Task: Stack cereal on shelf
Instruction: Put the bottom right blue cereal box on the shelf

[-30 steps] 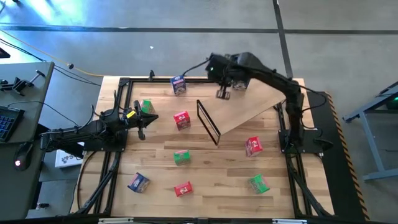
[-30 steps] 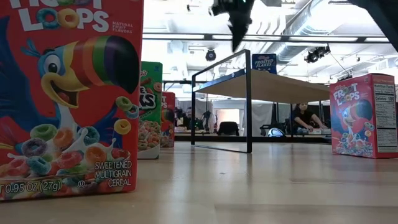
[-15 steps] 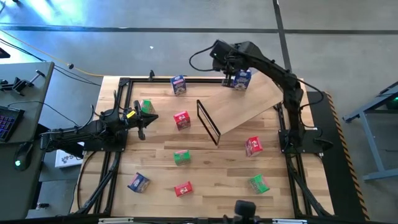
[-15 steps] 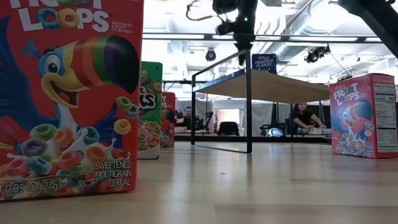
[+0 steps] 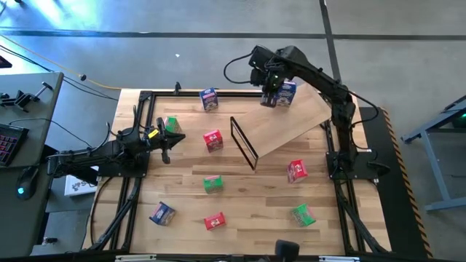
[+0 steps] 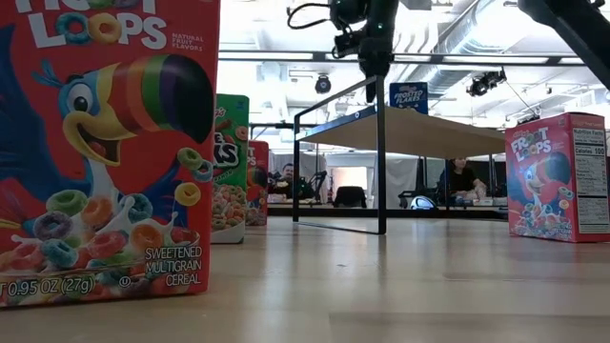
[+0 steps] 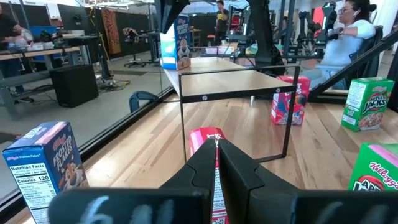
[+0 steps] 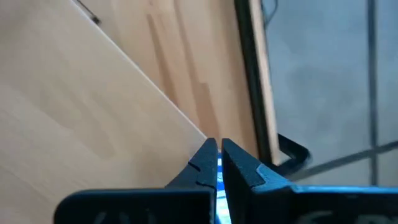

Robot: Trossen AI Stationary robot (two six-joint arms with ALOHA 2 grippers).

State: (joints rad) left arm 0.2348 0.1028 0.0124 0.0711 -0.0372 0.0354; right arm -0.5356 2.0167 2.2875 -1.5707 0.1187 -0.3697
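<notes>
Now, line by line:
Right end effector (image 5: 270, 97): over the shelf's far end, fingers pinched together with nothing between them, just beside the blue Frosted Flakes box (image 5: 286, 92).
Blue Frosted Flakes box: upright on the shelf (image 5: 291, 124), at its far edge; touching or merely close to the fingers, I cannot tell.
Shelf: level board on a black wire frame (image 5: 245, 141), long axis running diagonally from that frame toward the far right corner of the desk (image 5: 247, 196).
Nearest loose box to the right arm: the red Froot Loops box (image 5: 296, 171), on the desk just past the shelf's near edge, back toward that arm's base (probably the easiest next pick).
Left end effector (image 5: 165, 145): well above the desk at its left side, fingers closed and empty, pointing at the other red box (image 5: 212, 140).
Green Apple Jacks box (image 5: 171, 124): just beside the left end effector.
</notes>
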